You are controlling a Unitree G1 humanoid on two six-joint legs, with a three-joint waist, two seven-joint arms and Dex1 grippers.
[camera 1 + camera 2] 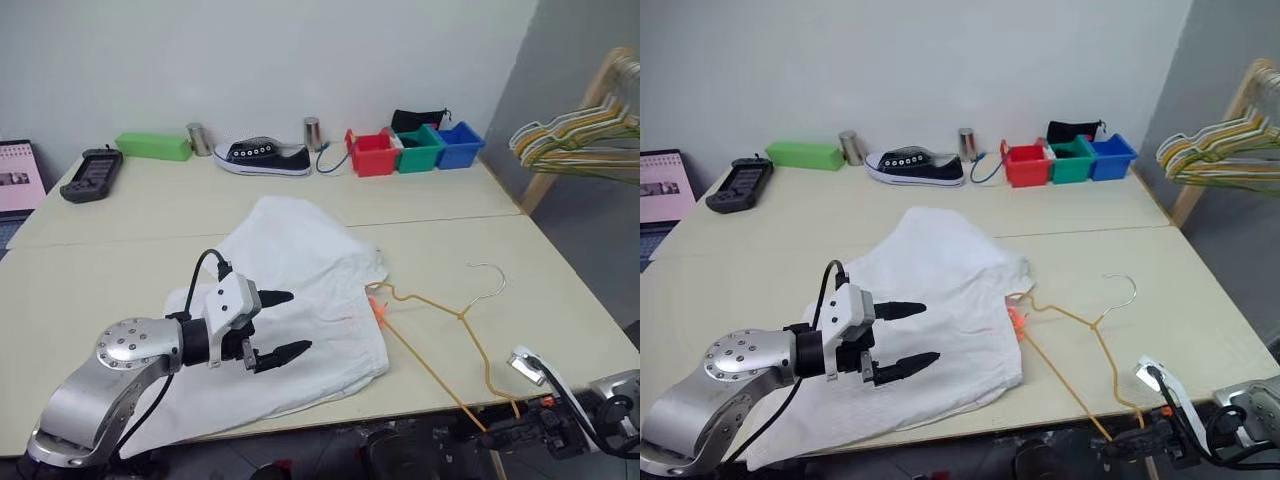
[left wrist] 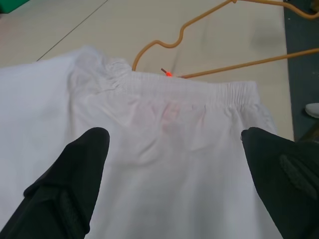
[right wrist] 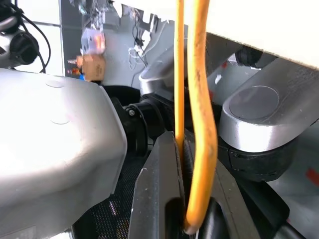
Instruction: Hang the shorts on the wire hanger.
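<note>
Left gripper (image 1: 284,325) spread wide, hovering over the shorts (image 1: 300,290), waistband just ahead of it. Right gripper (image 3: 192,219) pinched on the wire hanger (image 1: 440,335) corner, off the table (image 1: 560,290) edge.

the shorts (image 1: 300,300) are white, of thin fabric, and lie spread flat but creased on the pale table top, reaching its near edge. the gathered elastic waistband faces the wire hanger (image 1: 455,335); a small orange-red cord end shows at the waistband. the wire hanger is thin mustard-yellow wire, triangular, with a small pale hook pointing away from the near edge. it lies mostly beside the shorts, one shoulder's end tucked into the waistband. its near corner projects past the table edge, where black fingers clamp the wire.
</note>
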